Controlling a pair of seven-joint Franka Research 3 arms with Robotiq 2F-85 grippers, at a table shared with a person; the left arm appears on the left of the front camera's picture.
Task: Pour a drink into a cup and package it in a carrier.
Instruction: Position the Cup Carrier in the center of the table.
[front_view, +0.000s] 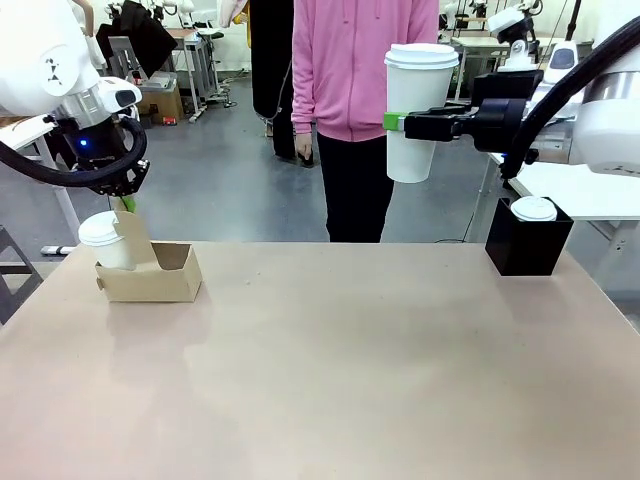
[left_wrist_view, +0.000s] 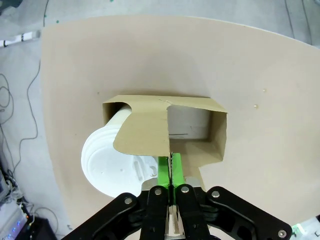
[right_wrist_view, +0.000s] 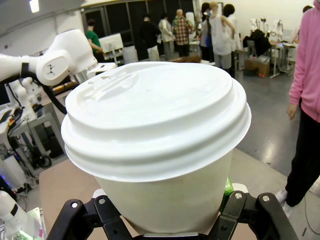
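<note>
Front view: right gripper clamps lidded cup aloft — left gripper pinched shut, prob. on carrier handle.

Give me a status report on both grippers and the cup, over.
Left gripper shut on carrier handle. Right gripper shut on lidded cup, held in the air. Another cup tilted in one carrier slot; other slot empty.

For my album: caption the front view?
Right claw holds a lidded cup aloft; left claw grips the carrier, another cup inside.
</note>
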